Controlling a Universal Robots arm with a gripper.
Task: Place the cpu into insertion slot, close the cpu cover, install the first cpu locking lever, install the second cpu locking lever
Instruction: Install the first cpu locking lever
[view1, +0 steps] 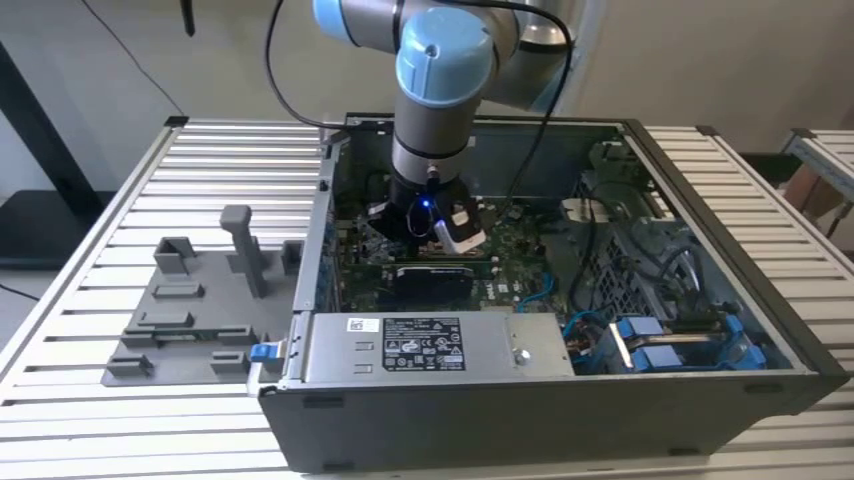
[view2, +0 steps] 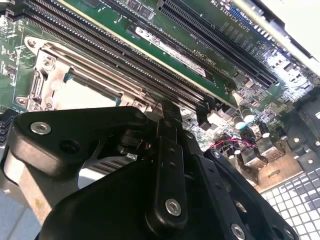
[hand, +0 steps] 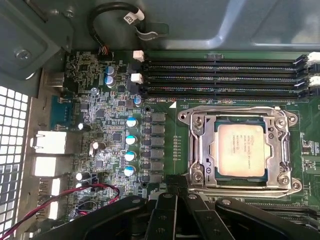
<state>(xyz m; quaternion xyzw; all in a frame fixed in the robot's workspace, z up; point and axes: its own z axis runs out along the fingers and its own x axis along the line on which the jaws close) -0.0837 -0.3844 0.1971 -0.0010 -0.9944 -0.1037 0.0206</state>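
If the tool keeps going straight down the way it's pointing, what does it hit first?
Most likely the metal edge of the cpu cover or a lever beside it, since the tool's tip sits at that frame's border. Depth is unclear, so it could be the green board just next to it.

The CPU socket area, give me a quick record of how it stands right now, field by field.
cpu: seated in the insertion slot, tan top face showing
cpu cover: silvery frame lying flat around the chip
locking levers: metal rods along the cover's edges; latched or not, cannot tell
pincer: black fingers just beside the socket's edge, holding nothing visible
arm: reaching down into the open computer case in the exterior view
memory slots: long black rows next to the socket
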